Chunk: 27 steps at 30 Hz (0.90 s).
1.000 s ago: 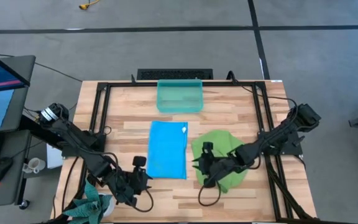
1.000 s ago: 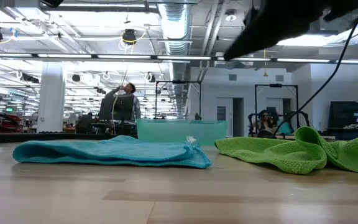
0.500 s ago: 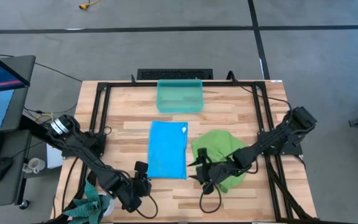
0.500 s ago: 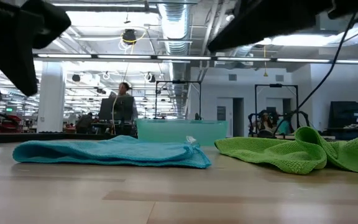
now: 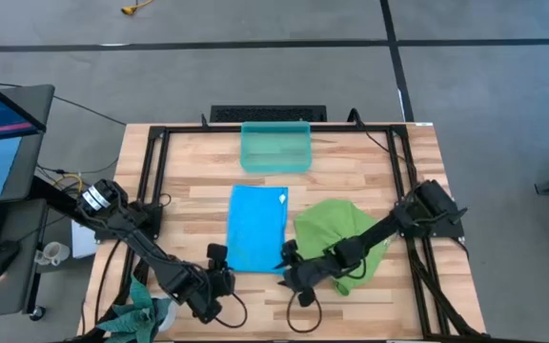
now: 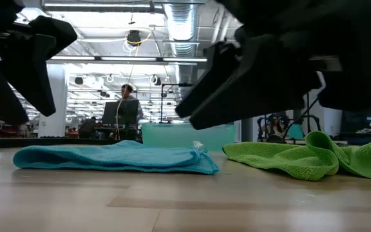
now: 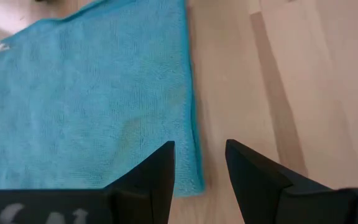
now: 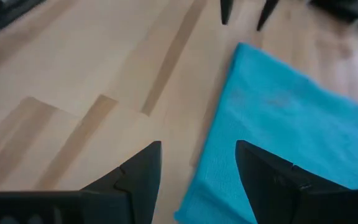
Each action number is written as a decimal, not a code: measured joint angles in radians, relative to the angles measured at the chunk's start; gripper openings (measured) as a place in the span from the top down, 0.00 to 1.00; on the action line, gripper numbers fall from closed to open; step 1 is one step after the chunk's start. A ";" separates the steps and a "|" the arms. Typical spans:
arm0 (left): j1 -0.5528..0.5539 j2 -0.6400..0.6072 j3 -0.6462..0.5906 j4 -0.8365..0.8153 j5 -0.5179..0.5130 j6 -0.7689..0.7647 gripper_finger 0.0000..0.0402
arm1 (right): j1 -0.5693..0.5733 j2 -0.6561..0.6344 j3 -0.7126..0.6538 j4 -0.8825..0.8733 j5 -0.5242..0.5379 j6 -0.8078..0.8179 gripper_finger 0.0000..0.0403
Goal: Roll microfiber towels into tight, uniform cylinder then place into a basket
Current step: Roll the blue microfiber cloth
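The sky-blue towel (image 5: 257,229) lies flat on the table's middle, with a white tag at its far right corner. The lime-green towel (image 5: 339,234) lies crumpled to its right. The teal basket (image 5: 275,146) stands at the far edge. My left gripper (image 5: 219,257) is open just above the blue towel's near left corner (image 7: 194,183), touching nothing. My right gripper (image 5: 289,255) is open by the towel's near right corner (image 8: 188,208), also touching nothing. Both hang low over the table in the low view, the left gripper (image 6: 18,64) and the right gripper (image 6: 250,84).
A black frame (image 5: 155,171) runs along the table's left, right and far sides. A dark teal cloth bundle (image 5: 136,312) sits at the near left corner. Bare wood (image 5: 255,300) lies between the towels and the near edge. A person shows far off in the room (image 6: 127,106).
My right gripper has left the green towel, gone toward the table's left and near edge and come down by the blue towel's near right corner. My left gripper has come down near the towel's near left corner. Both towels lie as before.
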 joint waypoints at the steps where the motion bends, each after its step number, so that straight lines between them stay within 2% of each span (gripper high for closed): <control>1: 0.005 0.000 0.000 0.000 0.000 -0.003 0.66 | -0.013 0.000 0.000 -0.002 -0.030 0.012 0.43; 8: 0.019 0.018 -0.026 -0.019 -0.008 -0.010 0.66 | -0.072 0.000 -0.007 -0.024 -0.156 0.103 0.43; 18: 0.037 0.099 -0.047 0.005 -0.023 -0.004 0.66 | -0.098 0.064 -0.013 -0.011 -0.221 0.121 0.43; 27: 0.050 0.121 -0.059 0.012 -0.009 -0.102 0.66 | -0.134 0.062 -0.010 -0.066 -0.229 0.182 0.44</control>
